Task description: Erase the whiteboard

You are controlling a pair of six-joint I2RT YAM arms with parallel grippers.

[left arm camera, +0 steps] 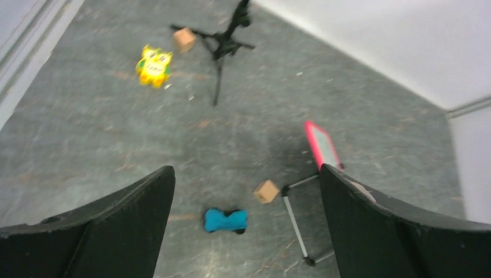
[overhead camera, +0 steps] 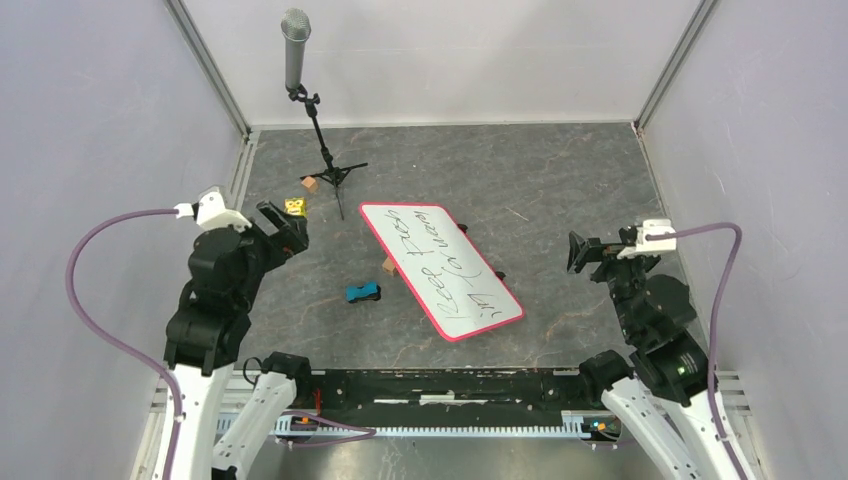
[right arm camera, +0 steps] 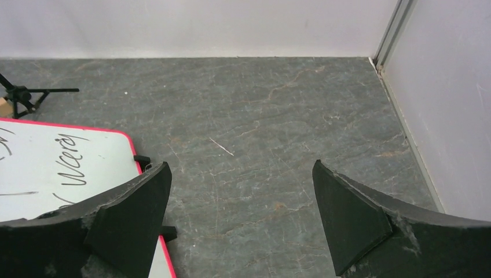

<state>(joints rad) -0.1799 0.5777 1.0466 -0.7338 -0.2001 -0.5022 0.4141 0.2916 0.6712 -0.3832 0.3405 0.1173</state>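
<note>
1. Left wrist view: the left gripper [left arm camera: 246,171] hangs with its jaws spread wide and nothing between them, looking down at the grey table [left arm camera: 87,145].
2. Below and just ahead of it lies a small blue eraser [left arm camera: 226,220], with a wooden block [left arm camera: 266,191] just beside it.
3. Further out, the whiteboard [overhead camera: 440,268] sits mid-table between the two arms, set on a diagonal and covered in black handwriting.
4. The right gripper [right arm camera: 240,164] is equally wide and empty, hovering to the right of the board, where a small black clip [right arm camera: 142,158] sticks out from the pink-red rim.
5. In the blurred left wrist view the board seems to stand tilted on a thin metal leg [left arm camera: 295,223], though I cannot be sure it is raised.
6. Handling, as a judgement:
   - The board looks stiff, thin and light, with a smooth, slippery face.
   - It would likely slide or tip under wiping pressure, more so if it is propped.
   - The best hold is the rim along a long edge, clear of the clips, with one arm steadying while the other wipes.
</note>
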